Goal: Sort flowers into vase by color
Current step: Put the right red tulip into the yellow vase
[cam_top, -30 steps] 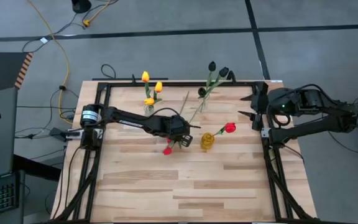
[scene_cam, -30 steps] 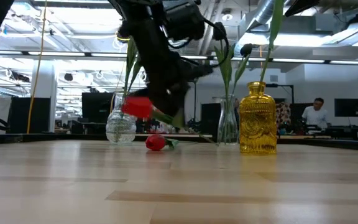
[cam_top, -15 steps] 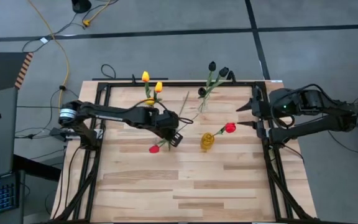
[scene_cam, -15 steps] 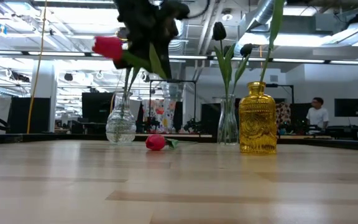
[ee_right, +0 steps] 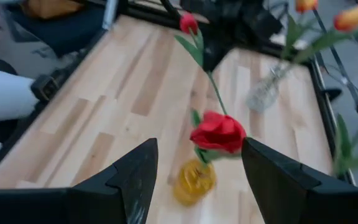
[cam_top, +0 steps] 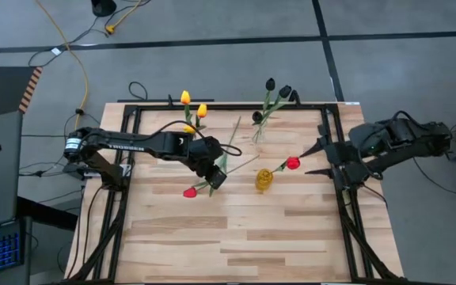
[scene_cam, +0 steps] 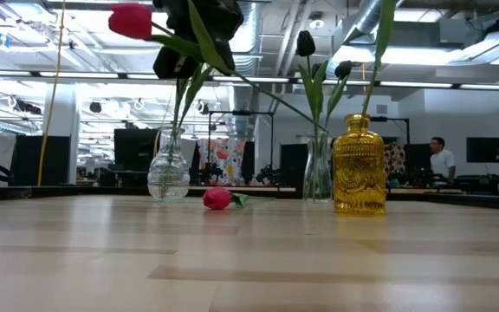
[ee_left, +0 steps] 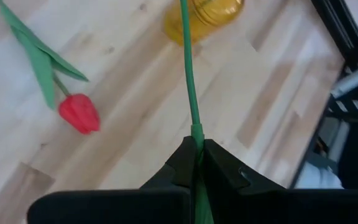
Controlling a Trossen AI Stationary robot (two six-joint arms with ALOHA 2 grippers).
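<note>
Left claw (cam_top: 215,176) clamping red tulip (cam_top: 189,192) stem (lifted), right claw (cam_top: 321,159) wide.

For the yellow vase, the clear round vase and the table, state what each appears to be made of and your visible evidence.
Yellow vase: likely tinted glass, glossy and translucent with an embossed pattern. Clear round vase: glass or clear plastic, see-through, textured. Table: pale wood planks with visible grain and seams.

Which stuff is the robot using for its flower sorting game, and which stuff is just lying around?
Part of the job:
- red tulip gripped by the left gripper
- red tulip lying on the table
- red tulip in the yellow vase
- yellow tulips
- dark tulips
- right gripper, open, moving

Just lying about:
- yellow cable on the floor
</note>
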